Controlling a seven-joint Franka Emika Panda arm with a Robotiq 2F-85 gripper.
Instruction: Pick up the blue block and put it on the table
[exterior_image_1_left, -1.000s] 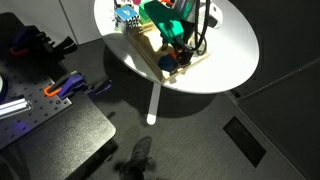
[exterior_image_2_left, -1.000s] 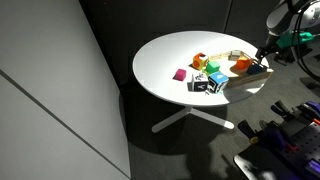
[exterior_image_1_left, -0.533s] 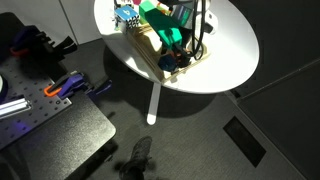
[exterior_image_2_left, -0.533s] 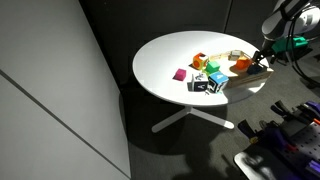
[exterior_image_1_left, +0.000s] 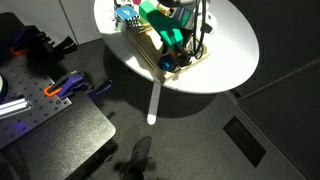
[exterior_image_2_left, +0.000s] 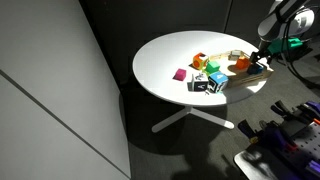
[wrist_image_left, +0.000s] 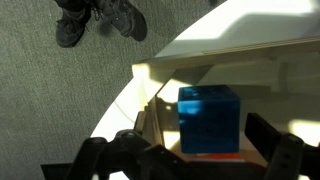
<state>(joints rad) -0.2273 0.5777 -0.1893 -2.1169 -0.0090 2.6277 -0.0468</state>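
Right now the blue block (wrist_image_left: 210, 120) sits inside the wooden tray (wrist_image_left: 285, 75) near the edge of the table (exterior_image_1_left: 235, 55), beside an orange-red piece (wrist_image_left: 212, 157). The fingers (wrist_image_left: 275, 148) are spread wide to either side of it and, as far as the wrist view shows, do not touch it. It looks small, rigid and light with smooth flat faces, so a square pinch across two opposite sides at mid-height should hold, whereas a grip near a corner could let it twist out.
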